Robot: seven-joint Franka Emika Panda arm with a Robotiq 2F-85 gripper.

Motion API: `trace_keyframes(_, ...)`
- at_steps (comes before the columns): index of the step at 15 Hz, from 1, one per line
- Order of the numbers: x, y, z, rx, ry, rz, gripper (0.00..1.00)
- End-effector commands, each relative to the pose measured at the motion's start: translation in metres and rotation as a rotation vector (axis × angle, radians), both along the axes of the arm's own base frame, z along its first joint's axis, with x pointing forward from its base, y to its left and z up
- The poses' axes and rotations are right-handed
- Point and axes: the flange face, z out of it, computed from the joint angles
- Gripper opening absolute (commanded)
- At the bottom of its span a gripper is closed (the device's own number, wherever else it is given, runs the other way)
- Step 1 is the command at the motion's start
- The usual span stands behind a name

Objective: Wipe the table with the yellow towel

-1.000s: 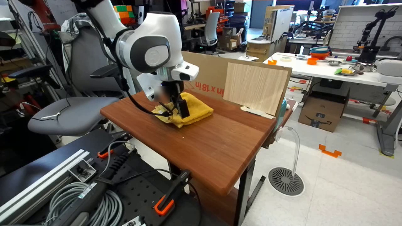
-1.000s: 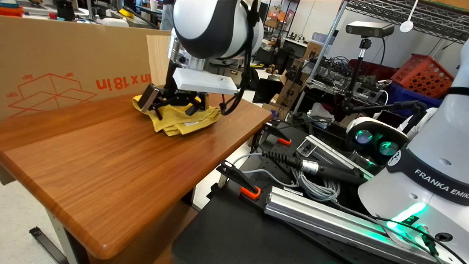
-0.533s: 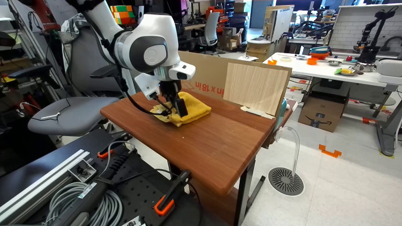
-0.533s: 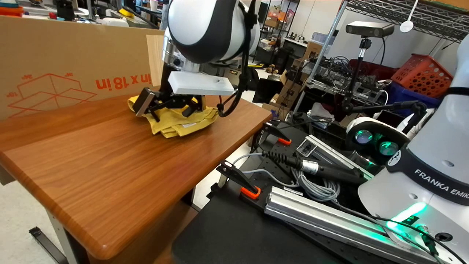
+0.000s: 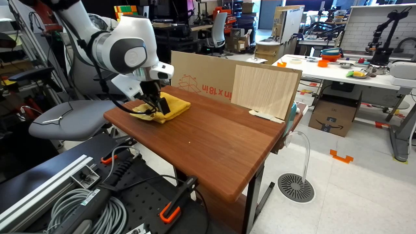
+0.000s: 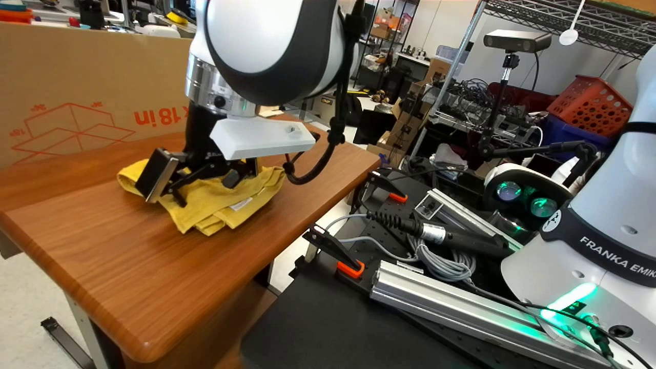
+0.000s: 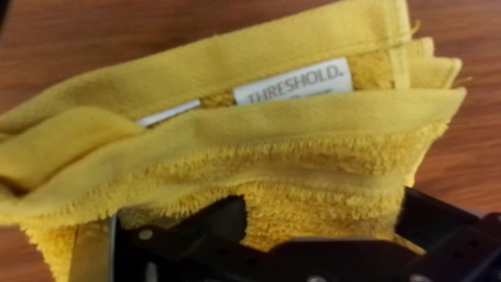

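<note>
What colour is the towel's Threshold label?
The label is white with grey lettering, clearest in the wrist view.

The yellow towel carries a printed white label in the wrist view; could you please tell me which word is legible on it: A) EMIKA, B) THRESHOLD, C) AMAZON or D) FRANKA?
B: the white label on the yellow towel reads THRESHOLD, with the line below it mostly hidden.

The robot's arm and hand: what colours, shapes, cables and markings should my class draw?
The arm is white and rounded, with a dark grey joint cap, a silver wrist collar and a black cable alongside. Its base carries a black band whose lettering begins FRANKA, and a green light. The hand is black, with jointed links and blocky fingers.
</note>
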Motion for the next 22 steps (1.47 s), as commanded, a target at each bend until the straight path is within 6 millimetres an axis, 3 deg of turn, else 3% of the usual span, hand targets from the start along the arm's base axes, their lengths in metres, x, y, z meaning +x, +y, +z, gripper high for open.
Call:
trace_keyframes(1, -0.026, 0.040, -0.025, 0.045, 0.039, 0.078, 1.00)
trace_keyframes(4, -0.011, 0.054, -0.028, 0.062, -0.004, 0.076, 1.00)
trace_keyframes(6, 0.011, 0.049, -0.030, 0.055, -0.051, 0.057, 1.00)
trace_keyframes(11, 0.081, 0.014, -0.029, 0.033, -0.236, -0.031, 1.00)
trace_keyframes(13, 0.108, -0.015, -0.026, 0.011, -0.273, -0.097, 1.00)
trace_keyframes(15, 0.121, -0.055, -0.019, -0.033, -0.248, -0.175, 1.00)
trace_keyframes(20, 0.118, -0.195, -0.012, -0.157, -0.208, -0.416, 1.00)
trace_keyframes(22, 0.106, -0.243, -0.014, -0.202, -0.179, -0.505, 1.00)
